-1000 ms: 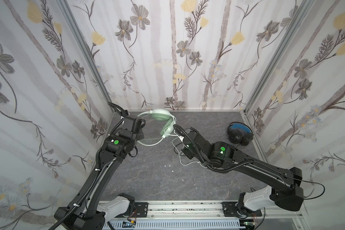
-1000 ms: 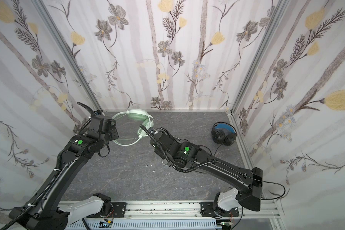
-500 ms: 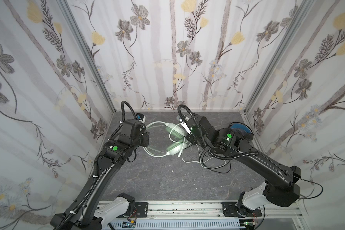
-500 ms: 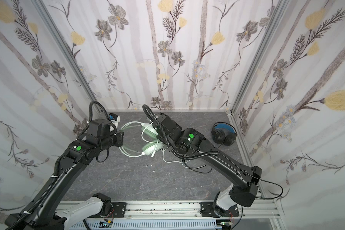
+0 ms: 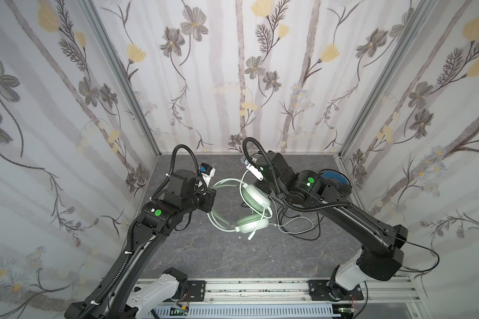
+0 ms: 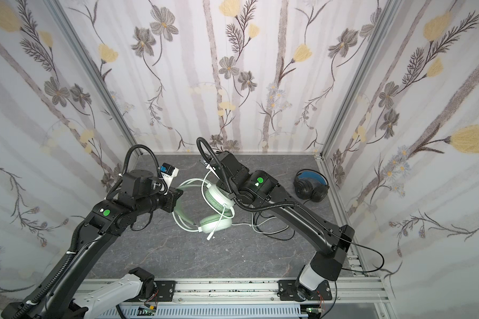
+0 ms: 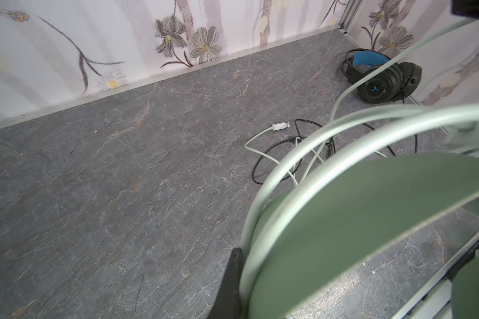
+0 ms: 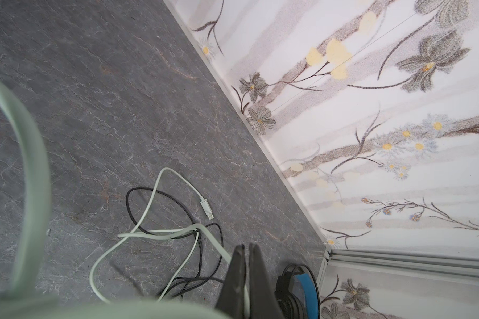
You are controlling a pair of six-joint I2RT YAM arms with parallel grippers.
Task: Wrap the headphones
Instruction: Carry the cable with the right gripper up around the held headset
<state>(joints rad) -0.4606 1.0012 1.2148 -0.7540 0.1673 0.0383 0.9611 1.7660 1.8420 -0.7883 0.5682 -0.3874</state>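
Grey tabletop: left end effector clamps mint headset band.

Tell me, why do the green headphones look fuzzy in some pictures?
In the left wrist view the green headphones sit right at the lens, so they blur while the white plug farther off is sharp; in the right wrist view they are a soft smear and the right fingers on the white cable look fuzzy; in both top views everything is crisp.
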